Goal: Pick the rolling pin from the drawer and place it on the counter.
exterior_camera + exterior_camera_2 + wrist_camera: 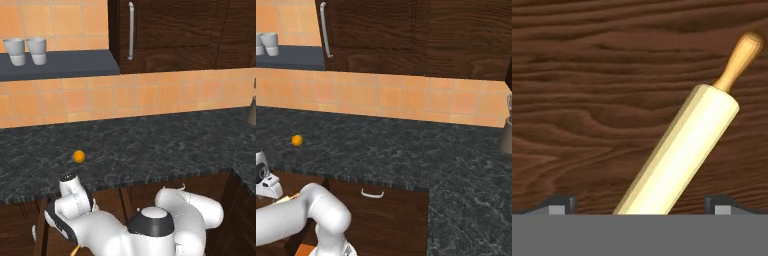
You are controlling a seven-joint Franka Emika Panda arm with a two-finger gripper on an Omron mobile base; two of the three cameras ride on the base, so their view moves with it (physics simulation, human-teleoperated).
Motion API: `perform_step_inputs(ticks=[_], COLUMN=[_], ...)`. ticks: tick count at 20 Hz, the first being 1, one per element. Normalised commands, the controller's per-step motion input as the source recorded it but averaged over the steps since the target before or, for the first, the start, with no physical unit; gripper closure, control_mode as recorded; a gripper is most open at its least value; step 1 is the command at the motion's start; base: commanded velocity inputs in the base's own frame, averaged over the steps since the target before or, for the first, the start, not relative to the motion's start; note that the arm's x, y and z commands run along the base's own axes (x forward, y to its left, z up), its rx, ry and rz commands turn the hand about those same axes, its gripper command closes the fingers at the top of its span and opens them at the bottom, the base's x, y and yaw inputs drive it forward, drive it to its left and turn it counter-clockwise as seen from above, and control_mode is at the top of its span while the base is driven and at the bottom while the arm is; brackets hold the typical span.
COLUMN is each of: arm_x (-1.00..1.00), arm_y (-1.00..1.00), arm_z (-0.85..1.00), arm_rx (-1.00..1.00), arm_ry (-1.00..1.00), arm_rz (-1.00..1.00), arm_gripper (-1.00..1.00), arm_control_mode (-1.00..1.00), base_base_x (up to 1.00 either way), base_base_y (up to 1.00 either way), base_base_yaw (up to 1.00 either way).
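Note:
The rolling pin lies diagonally on the drawer's wood-grain bottom. Its cream body runs from bottom centre up to the right, and one orange-tan handle points to the upper right. The other handle is hidden below the frame edge. My gripper is open right over the pin's lower part. One dark fingertip stands on each side of the pin, with a gap to it. In the base views my arm bends down below the edge of the dark marbled counter into the drawer.
A small orange ball rests on the counter near its front edge, just above my arm. Two cups stand on the wall shelf. A tall cabinet door hangs above. A closed drawer with a white handle sits to the right.

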Motion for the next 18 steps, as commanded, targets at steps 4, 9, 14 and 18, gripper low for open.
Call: perform_step_inputs(ticks=[4, 9, 14, 18], arm_x=[0.02, -0.10, 0.00, -0.01], arm_y=[0.04, 0.00, 0.00, -0.02], arm_z=[-0.21, -0.19, -0.46, -0.41], arm_rx=[0.00, 0.00, 0.00, 0.00], arm_ry=[0.00, -0.01, -0.09, -0.14], arm_rz=[0.00, 0.00, 0.00, 0.00], arm_gripper=[-1.00, -1.00, -1.00, -1.00], arm_control_mode=[-1.00, -1.00, -1.00, -1.00], base_base_x=[0.00, 0.00, 0.00, 0.00], base_base_y=[0.00, 0.00, 0.00, 0.00], base_base_yaw=[0.00, 0.00, 0.00, 0.00])
